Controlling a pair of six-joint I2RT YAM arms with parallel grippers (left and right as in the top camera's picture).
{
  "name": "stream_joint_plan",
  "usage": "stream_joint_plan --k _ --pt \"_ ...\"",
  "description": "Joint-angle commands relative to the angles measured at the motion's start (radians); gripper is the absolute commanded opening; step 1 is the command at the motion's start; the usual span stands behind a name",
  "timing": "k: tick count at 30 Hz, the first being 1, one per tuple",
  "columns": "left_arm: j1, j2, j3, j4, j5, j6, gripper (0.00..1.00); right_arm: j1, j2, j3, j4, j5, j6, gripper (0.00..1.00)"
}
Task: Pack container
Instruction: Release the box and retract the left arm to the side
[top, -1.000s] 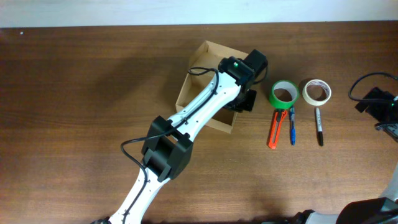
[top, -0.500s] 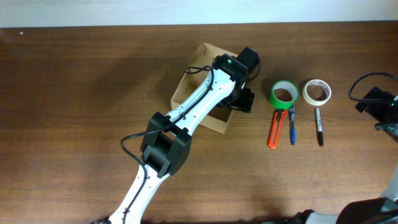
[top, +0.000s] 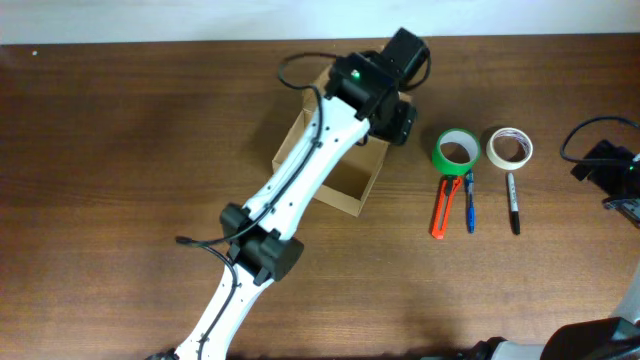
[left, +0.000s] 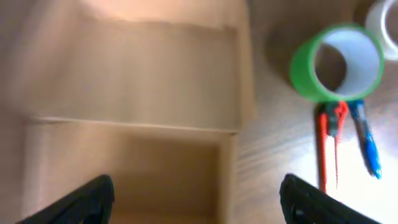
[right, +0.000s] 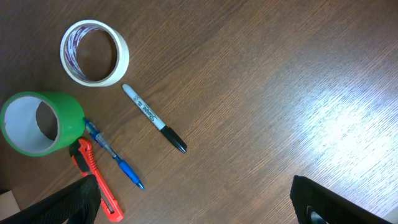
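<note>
I see the container (top: 352, 186) as a plain tan-brown cardboard box, rectangular, open at the top; it sits upright on the table (top: 120, 150), a little back of centre, turned at a slant to the table's edges. My overhead view hides much of it; the left wrist view, blurred, shows only tan inner walls and floor.

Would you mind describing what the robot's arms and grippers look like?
The left arm has white links, blocky black joint housings, a black cable along it and a green light near the wrist. The right arm shows a black end with a looping cable. Fingers of the left gripper and right gripper are black.
</note>
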Motion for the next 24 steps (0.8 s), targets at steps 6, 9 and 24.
stream_joint_plan --k 6,9,24 --pt "0.115 -0.076 0.188 -0.114 -0.242 0.048 0.85 0.013 0.004 0.016 -0.001 -0.035 -0.015 1.0" --pt "0.205 -0.121 0.185 -0.132 -0.26 0.065 0.85 0.056 0.003 0.017 -0.004 -0.031 -0.04 1.0" --pt "0.833 -0.356 -0.177 -0.149 -0.193 0.117 0.87 0.48 0.002 0.12 -0.171 0.127 -0.058 0.99"
